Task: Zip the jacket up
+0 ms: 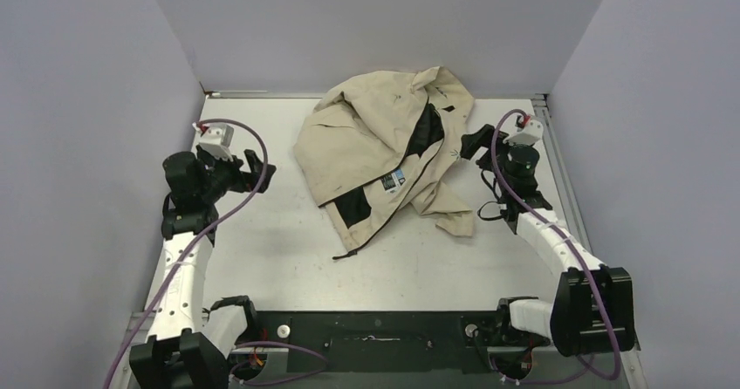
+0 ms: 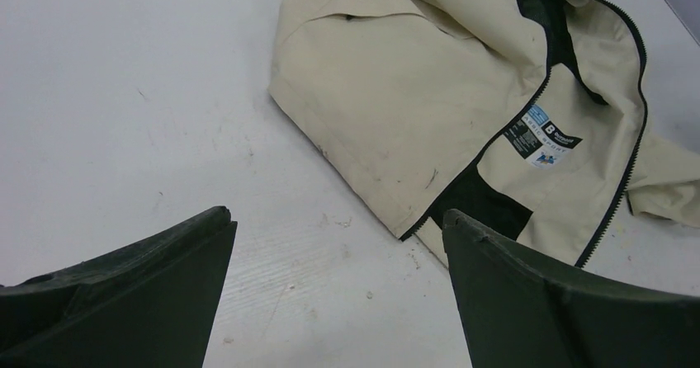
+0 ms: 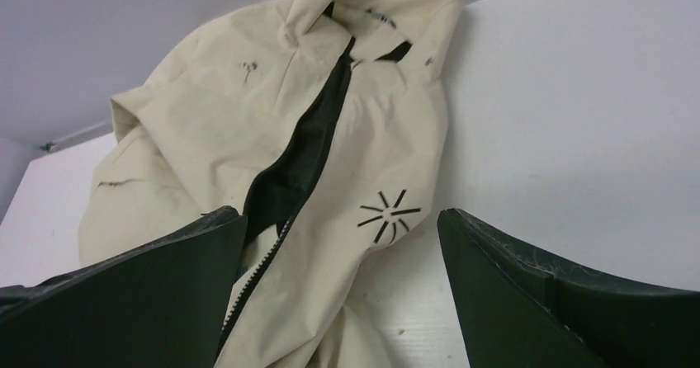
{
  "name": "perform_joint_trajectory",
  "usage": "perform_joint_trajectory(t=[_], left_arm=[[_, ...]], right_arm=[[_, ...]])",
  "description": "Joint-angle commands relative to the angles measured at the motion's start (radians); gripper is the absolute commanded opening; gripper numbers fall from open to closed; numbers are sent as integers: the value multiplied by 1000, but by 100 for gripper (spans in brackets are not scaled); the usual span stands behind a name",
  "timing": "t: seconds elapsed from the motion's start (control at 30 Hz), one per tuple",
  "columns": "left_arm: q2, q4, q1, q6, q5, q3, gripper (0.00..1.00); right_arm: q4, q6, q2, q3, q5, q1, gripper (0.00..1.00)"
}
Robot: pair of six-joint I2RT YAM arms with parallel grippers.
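Note:
The cream jacket [image 1: 375,136] lies crumpled and unzipped in the middle-back of the table, black lining showing along its open front and a blue-white label [image 1: 393,180] near the lower flap. My left gripper [image 1: 258,169] hovers open to the jacket's left, apart from it. In the left wrist view the jacket [image 2: 413,79] and its black zipper line [image 2: 629,162] lie beyond the left gripper [image 2: 338,219], which has bare table between its fingers. My right gripper [image 1: 471,141] stands open at the jacket's right edge. In the right wrist view the jacket [image 3: 248,120] with a black star mark [image 3: 386,215] lies under the right gripper [image 3: 340,215].
Grey walls [image 1: 375,23] enclose the white table [image 1: 262,258] on three sides. A metal rail [image 1: 558,153] runs along the table's right edge. Purple cables loop over both arms. The arm bases sit on a black plate [image 1: 375,328] at the near edge.

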Motion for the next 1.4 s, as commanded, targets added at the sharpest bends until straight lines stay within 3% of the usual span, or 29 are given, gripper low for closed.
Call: perform_joint_trajectory(t=[0.0, 0.13, 0.23, 0.4, 0.63, 0.8, 0.93, 1.03, 1.17, 1.37], left_arm=[[38, -294, 4, 35, 17, 244, 96], [148, -385, 4, 51, 14, 437, 96], [213, -351, -16, 55, 54, 476, 96], [347, -414, -260, 201, -98, 561, 96], [502, -471, -351, 271, -90, 678, 96], [505, -419, -367, 298, -63, 615, 96], [444, -451, -394, 439, -22, 556, 96], [371, -456, -408, 551, 38, 479, 96], [215, -330, -472, 609, 75, 276, 96], [38, -92, -674, 600, -61, 47, 96]], right_arm=[[-242, 56, 28, 106, -71, 98, 90], [-391, 9, 29, 173, 217, 360, 90], [-421, 17, 62, 195, 386, 540, 90], [-528, 85, 227, 292, 532, 724, 90], [-625, 171, 369, 374, 557, 740, 93], [-714, 194, 375, 411, 545, 736, 98], [-760, 217, 348, 416, 527, 730, 100], [-770, 234, 346, 414, 498, 716, 93], [-757, 232, 359, 415, 455, 693, 81], [-705, 207, 347, 424, 385, 662, 58]])
